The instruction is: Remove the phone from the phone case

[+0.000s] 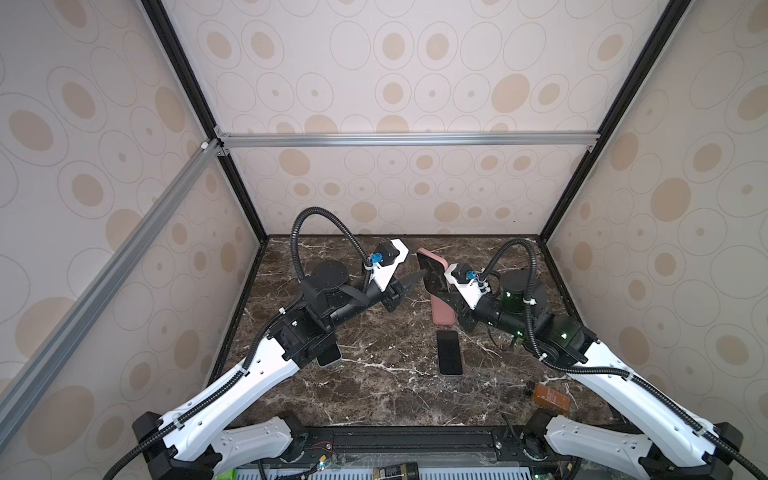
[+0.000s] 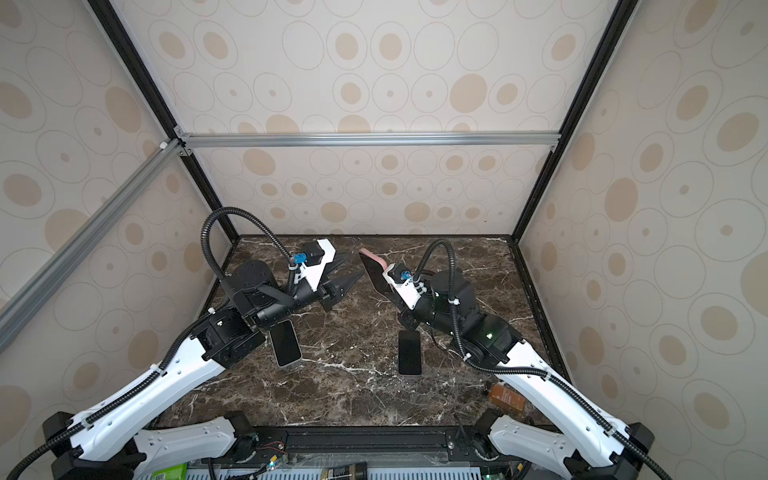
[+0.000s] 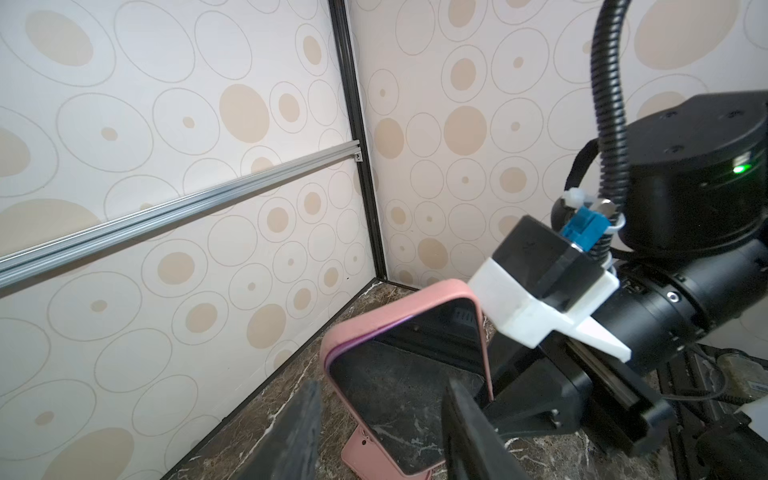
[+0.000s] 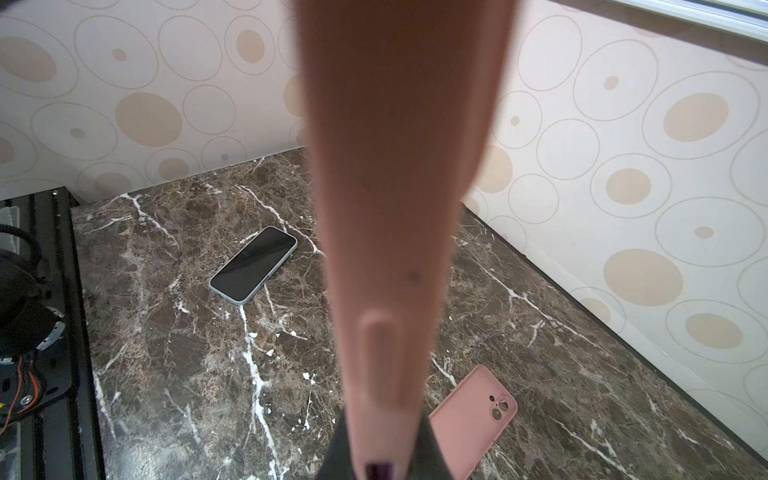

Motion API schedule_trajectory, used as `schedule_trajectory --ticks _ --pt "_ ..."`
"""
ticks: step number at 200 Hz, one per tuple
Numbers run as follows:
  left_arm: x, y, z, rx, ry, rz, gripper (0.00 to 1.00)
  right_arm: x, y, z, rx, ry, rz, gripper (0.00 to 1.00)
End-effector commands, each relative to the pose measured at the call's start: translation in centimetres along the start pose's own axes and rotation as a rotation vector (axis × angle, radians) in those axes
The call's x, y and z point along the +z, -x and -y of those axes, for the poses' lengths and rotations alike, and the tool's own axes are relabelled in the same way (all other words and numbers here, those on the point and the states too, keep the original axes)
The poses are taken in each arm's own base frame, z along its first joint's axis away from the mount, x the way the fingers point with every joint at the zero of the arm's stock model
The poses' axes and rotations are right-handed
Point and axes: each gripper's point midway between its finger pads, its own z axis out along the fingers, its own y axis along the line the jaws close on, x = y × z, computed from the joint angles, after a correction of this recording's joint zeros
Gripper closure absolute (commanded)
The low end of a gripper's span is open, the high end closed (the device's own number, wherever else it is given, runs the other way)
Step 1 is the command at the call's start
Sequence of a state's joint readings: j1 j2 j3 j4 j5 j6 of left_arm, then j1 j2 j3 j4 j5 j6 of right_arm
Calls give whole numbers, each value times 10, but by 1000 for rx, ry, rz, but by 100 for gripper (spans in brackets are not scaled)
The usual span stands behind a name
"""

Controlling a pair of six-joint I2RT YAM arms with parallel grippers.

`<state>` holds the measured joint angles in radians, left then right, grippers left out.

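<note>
Soft even light, faint shadows on the table [image 1: 374,399], walls [image 1: 415,62] bowed by lens distortion, phone case [image 4: 395,208] blurred at the right wrist camera.

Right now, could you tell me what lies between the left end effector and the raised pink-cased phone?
Nothing: in a top view only a bare gap separates the left end effector from the phone; the left wrist view agrees.
</note>
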<state>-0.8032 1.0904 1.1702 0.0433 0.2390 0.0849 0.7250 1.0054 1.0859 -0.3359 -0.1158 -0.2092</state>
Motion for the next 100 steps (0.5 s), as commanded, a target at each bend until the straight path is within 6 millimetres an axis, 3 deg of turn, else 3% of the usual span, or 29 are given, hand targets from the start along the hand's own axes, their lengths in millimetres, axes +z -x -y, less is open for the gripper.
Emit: schedule_trajectory --ticks 1,100 --pt "0 10 1 17 -5 32 53 -8 26 -5 -29 31 83 100" --pt "3 4 4 15 -23 15 56 -10 30 -11 -35 68 104 100"
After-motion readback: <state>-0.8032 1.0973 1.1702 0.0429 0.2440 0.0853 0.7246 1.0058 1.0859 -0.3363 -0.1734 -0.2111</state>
